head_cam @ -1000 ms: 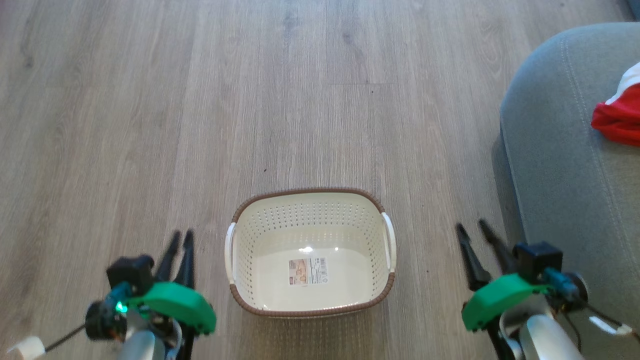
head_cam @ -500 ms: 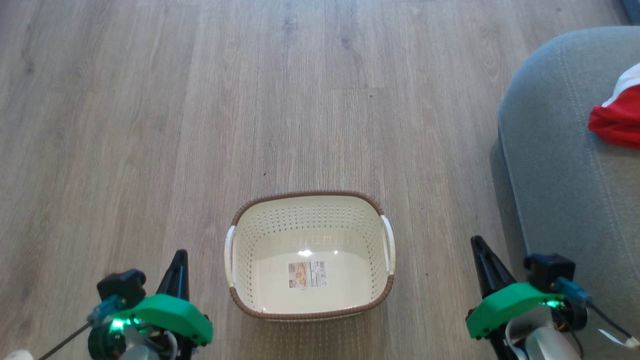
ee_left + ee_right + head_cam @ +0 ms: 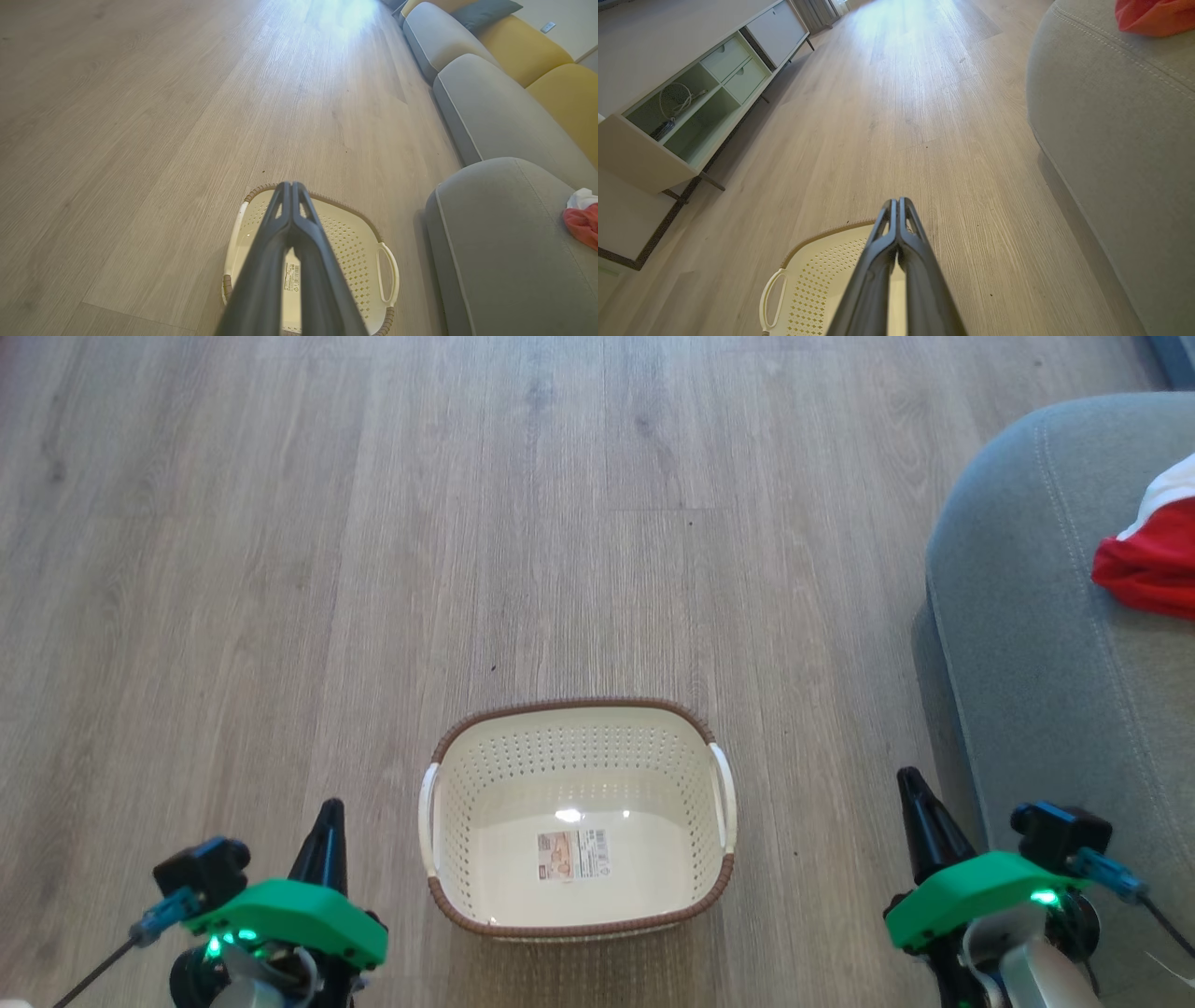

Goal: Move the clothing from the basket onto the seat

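Both grippers closed tight, empty | left gripper [image 3: 329,805] left of laundry basket [image 3: 574,704], right gripper [image 3: 906,777] right of it; we read that as parked, bare basket bottom leaves nothing to grab | red-and-white clothing [image 3: 1146,569] lies on grey seat [image 3: 1027,625], right of basket

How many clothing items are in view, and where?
1: a heap of red-and-white clothing on the seat, cut off at the frame edge, so more may be hidden. The basket holds none.
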Robot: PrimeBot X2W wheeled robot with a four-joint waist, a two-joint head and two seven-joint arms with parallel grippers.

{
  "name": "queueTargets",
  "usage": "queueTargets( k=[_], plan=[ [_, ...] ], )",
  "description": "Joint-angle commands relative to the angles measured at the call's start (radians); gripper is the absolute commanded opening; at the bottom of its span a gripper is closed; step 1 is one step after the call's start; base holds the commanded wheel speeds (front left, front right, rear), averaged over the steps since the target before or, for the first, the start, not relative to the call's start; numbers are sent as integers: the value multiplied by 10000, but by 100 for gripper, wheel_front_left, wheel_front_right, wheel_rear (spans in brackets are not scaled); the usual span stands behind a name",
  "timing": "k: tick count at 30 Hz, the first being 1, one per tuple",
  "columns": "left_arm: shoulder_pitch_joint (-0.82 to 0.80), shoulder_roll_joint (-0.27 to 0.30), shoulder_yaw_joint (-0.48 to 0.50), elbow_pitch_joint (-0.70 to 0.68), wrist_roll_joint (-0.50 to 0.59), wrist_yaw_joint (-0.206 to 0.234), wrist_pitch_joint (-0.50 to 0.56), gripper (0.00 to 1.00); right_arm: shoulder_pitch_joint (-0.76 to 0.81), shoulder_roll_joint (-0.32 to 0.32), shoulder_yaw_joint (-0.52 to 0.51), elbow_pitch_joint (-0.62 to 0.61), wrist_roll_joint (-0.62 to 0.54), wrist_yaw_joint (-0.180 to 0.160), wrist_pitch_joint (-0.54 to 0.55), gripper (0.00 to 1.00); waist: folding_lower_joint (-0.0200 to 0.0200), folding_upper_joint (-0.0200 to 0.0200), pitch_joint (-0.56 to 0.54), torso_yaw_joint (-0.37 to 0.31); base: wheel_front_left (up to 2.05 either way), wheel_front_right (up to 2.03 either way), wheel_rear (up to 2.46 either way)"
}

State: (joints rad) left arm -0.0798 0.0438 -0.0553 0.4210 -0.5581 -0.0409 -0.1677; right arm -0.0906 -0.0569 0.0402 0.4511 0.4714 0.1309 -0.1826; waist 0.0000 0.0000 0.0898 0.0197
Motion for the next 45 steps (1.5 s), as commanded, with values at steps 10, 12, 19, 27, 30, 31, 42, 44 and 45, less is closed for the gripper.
queueTargets(
  k=[10, 12, 19, 27, 30, 31, 42, 44, 45],
  plan=[
    [-321, 40, 359, -498, -1221, -149, 300, 0, -253, -72, -138, -540, 1366, -1, 316, 0, 0, 0, -92, -21, 0, 0, 0],
    [-320, 40, 389, -526, -1430, -165, 356, 0, -251, -73, -163, -575, 1597, -1, 370, 0, 0, 0, -109, -25, 0, 0, 0],
    [-317, 42, 497, -627, -2175, -226, 558, 0, -243, -78, -254, -698, 2419, -1, 566, 0, 0, 0, -171, -39, 0, 0, 0],
    [-314, 44, 620, -743, -3027, -294, 789, 0, -233, -80, -362, -839, 3354, -1, 791, 0, 0, 0, -243, -55, 0, 0, 0],
    [-313, 45, 666, -786, -3346, -320, 876, 0, -230, -80, -403, -892, 3705, -1, 877, 0, 0, 0, -269, -61, 0, 0, 0],
    [-312, 46, 682, -800, -3452, -329, 905, 0, -229, -81, -417, -910, 3821, -1, 905, 0, 0, 0, -278, -63, 0, 0, 0],
    [-308, 48, 835, -944, -4517, -415, 1194, 0, -218, -79, -558, -1085, 4986, -1, 1193, 0, 0, 0, -367, -83, 0, 0, 0],
    [-307, 49, 866, -973, -4730, -432, 1251, 0, -216, -79, -587, -1120, 5218, -1, 1250, 0, 0, 0, -385, -87, 0, 0, 0],
    [-307, 49, 881, -987, -4833, -440, 1279, 0, -215, -78, -601, -1137, 5331, -1, 1278, 0, 0, 0, -393, -89, 0, 0, 0]
  ],
)
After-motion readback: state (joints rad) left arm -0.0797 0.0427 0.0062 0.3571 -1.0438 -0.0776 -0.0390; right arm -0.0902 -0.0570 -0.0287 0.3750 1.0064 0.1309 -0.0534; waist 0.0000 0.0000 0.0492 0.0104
